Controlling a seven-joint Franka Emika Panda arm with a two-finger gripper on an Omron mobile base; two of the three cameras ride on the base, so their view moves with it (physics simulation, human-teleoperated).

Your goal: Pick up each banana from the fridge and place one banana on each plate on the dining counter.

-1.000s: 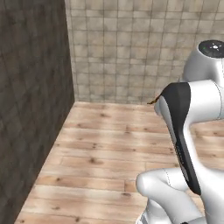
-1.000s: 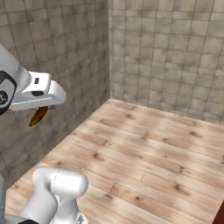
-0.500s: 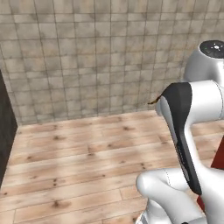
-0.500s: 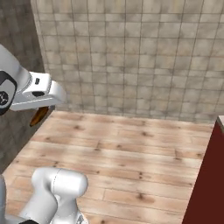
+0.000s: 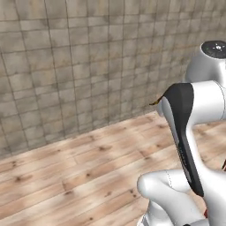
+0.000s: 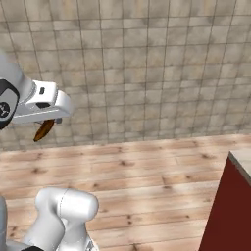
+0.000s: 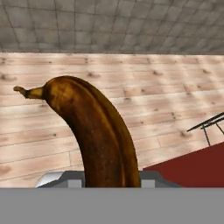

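Note:
My gripper [image 6: 48,120] is shut on the dark brown, overripe banana [image 6: 44,130], held up in front of the arm and well above the floor. In the hand view the banana [image 7: 96,131] rises from between the fingers and curves up to the left, its stem tip pointing left. Just its tip [image 5: 155,103] peeks out past the arm in the left base view. A corner of the dining counter [image 6: 230,206], with a red front and a beige top, stands at the lower right. The fridge and the plates are out of view.
A tiled wall [image 6: 147,73] faces me across a wooden plank floor [image 6: 147,176]. The hand view looks down on the red counter front [image 7: 192,168] at the lower right, with a thin dark wire frame [image 7: 210,124] beside it.
The whole picture has swept sideways, so the base has turned: the dark wall at the left has left the view and the red counter corner has come in at the right. The banana stays gripped.

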